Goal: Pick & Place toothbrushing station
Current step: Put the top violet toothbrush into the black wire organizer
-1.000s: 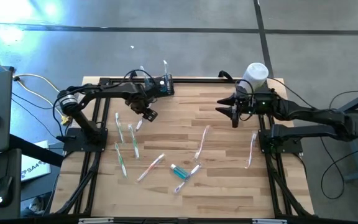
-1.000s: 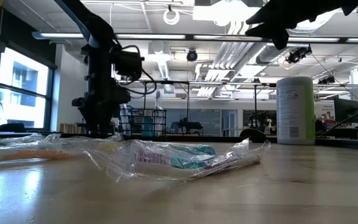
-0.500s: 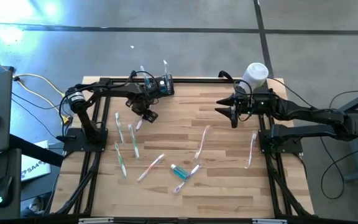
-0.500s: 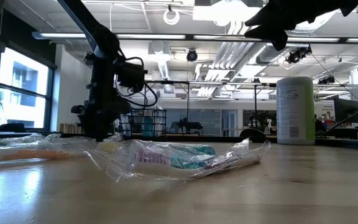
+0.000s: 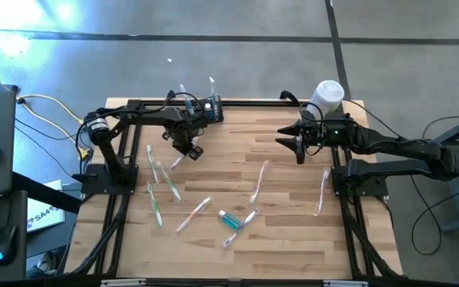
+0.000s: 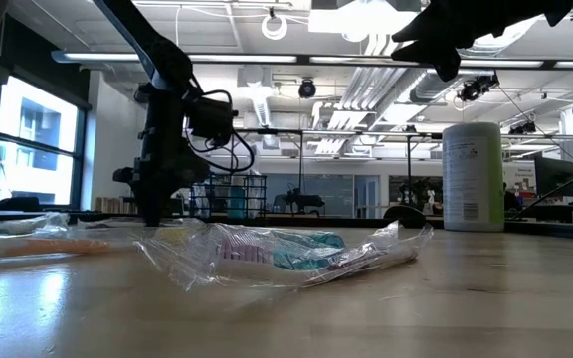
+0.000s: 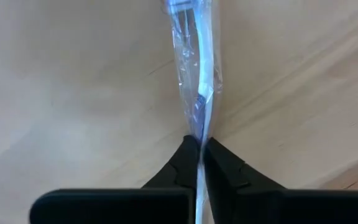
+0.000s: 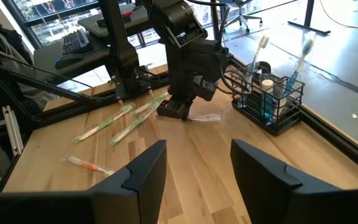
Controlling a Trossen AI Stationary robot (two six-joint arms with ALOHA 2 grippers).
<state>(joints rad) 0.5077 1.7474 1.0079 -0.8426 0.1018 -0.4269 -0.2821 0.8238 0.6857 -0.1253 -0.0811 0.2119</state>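
Left gripper [image 5: 186,147] is down on the table, its fingers pinched tight on a plastic-wrapped toothbrush [image 7: 197,74] partway along its length; the brush runs straight out ahead of the fingers. From where it stands, the toothbrushing station [image 5: 205,108], a black wire rack with brushes already upright in it, sits just beyond it at the far edge of the table, slightly to the right. Left arm is much the nearer. Right gripper [image 5: 300,147] hangs spread and empty by the white cylinder [image 5: 327,94], well apart.

Wooden table [image 5: 277,239] — wrapped toothbrushes [image 5: 193,215]
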